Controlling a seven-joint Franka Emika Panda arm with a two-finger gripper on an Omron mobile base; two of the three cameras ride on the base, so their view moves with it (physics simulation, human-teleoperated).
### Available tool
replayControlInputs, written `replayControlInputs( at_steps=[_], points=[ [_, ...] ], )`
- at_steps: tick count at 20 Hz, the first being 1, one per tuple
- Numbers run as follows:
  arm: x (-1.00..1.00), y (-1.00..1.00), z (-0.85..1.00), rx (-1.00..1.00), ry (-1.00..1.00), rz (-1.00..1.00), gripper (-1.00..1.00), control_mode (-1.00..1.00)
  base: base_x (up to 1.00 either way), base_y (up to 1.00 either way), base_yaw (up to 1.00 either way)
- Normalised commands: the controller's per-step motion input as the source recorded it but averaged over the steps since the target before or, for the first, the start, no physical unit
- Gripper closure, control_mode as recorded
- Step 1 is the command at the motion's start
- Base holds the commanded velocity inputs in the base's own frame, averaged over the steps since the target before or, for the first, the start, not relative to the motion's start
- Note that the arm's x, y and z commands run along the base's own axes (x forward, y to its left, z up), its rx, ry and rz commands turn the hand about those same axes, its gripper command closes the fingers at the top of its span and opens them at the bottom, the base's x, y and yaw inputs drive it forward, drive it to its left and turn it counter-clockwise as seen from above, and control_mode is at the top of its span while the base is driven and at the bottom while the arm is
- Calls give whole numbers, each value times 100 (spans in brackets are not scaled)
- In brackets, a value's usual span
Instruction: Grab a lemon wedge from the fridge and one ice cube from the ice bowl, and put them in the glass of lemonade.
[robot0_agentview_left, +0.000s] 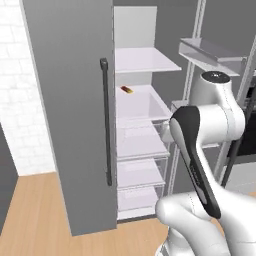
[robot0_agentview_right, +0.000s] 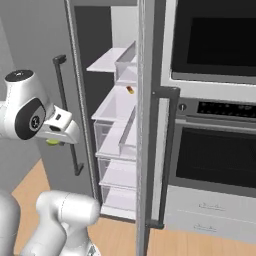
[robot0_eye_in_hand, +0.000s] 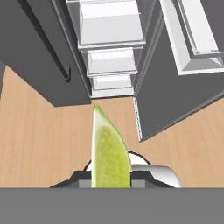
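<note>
My gripper (robot0_eye_in_hand: 109, 175) is shut on a yellow-green lemon wedge (robot0_eye_in_hand: 107, 148), whose tip points down at the wooden floor in front of the fridge (robot0_eye_in_hand: 109, 30). From the right base camera, the gripper (robot0_agentview_right: 54, 139) hangs at my wrist, left of the fridge opening, with a bit of the lemon wedge (robot0_agentview_right: 52, 142) showing under it. The fridge (robot0_agentview_left: 70, 100) stands with its right door swung open, baring white shelves and clear drawers. The ice bowl and the glass of lemonade are out of view.
A small red-and-yellow item (robot0_agentview_left: 127, 90) lies on a middle fridge shelf. The open fridge door (robot0_agentview_right: 150, 125) stands edge-on between me and the black wall oven (robot0_agentview_right: 215, 100). Door bins (robot0_agentview_left: 210, 52) jut out at the right. Wooden floor (robot0_eye_in_hand: 39, 140) lies below.
</note>
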Motion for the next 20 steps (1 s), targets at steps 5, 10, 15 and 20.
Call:
replayControlInputs(
  at_steps=[5, 10, 15, 20],
  points=[
    [0, 0, 0, 0, 0, 0, 100, 100, -93, -10, 0],
    [0, 0, 0, 0, 0, 0, 100, 100, -70, -65, 0],
    [0, 0, 0, 0, 0, 0, 100, 100, -31, -100, 0],
    [0, 0, 0, 0, 0, 0, 100, 100, -3, -100, 0]
  ],
)
